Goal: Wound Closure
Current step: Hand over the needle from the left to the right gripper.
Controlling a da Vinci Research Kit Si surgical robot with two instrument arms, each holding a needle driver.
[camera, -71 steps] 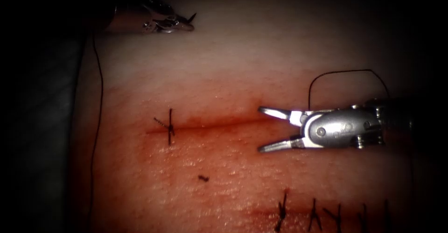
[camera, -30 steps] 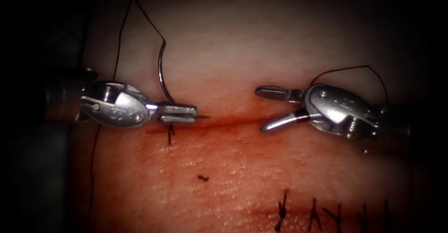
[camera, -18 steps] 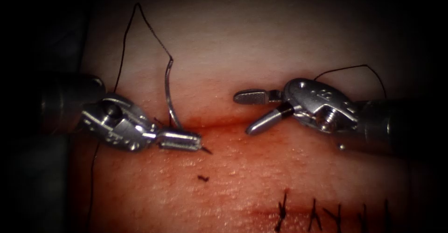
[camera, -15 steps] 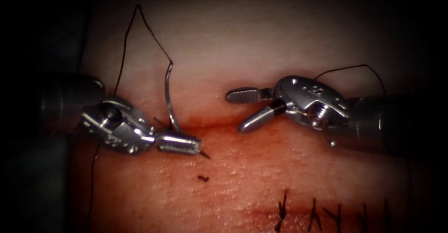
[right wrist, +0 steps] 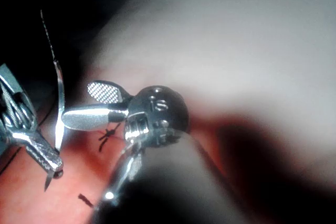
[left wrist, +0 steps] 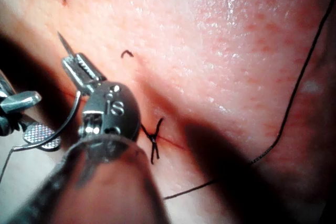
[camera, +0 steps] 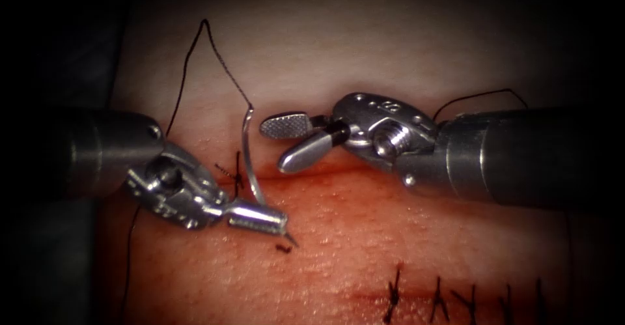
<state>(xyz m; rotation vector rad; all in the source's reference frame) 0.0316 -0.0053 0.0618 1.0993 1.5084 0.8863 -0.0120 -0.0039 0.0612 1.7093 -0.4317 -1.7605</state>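
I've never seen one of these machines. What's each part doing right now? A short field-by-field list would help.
Left tool: jaws shut on the needle near its point
Needle: curves up from the jaws, point above the tissue, not in it
Right tool: jaws open, holding nothing, beside the needle's curve
Thread: trails from the needle's blunt end
Cut: one stitch at its left end
Cut end of thread: lies on the tissue

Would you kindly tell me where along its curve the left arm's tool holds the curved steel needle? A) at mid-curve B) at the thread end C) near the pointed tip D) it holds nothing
C: the left arm's tool has its jaws shut on the curved steel needle just behind the point, which pokes out past them above the tissue; the black thread trails from the far end.
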